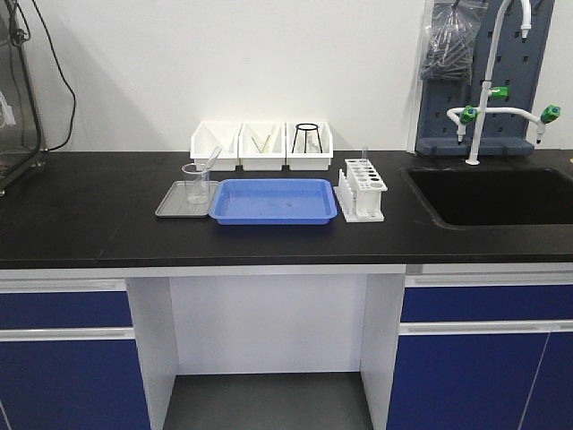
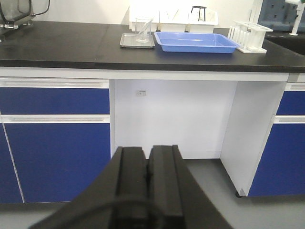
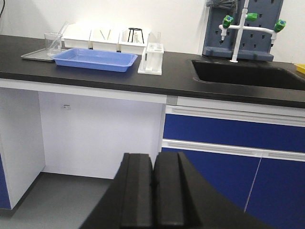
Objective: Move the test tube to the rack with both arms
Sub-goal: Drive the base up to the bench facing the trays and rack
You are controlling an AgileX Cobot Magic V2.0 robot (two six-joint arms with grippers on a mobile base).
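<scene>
Left gripper (image 2: 147,164) and right gripper (image 3: 153,174) both closed tight, holding nothing, well back from the bench; beaker (image 1: 196,184) on grey tray (image 1: 168,205) holds a leaning test tube (image 1: 209,163); another tube (image 1: 364,155) stands upright in the rack (image 1: 363,193); blue tray (image 1: 273,202) lies between.

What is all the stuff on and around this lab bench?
test tubes: two, clear, one leaning in the beaker, one upright in the rack
beaker: one, clear, on the metal tray
metal tray: one, grey, left of the blue tray
blue tray: one, blue, mid-bench
rack: one, white, right of the blue tray
bins: three, white, in a row by the wall
ring stand: one, black, in the right-hand bin
sink: one, black, far right
tap: one, white with green knobs, behind the sink
cupboards: blue, under the bench
left gripper: one, black, shut, below bench height
right gripper: one, black, shut, below bench height
</scene>
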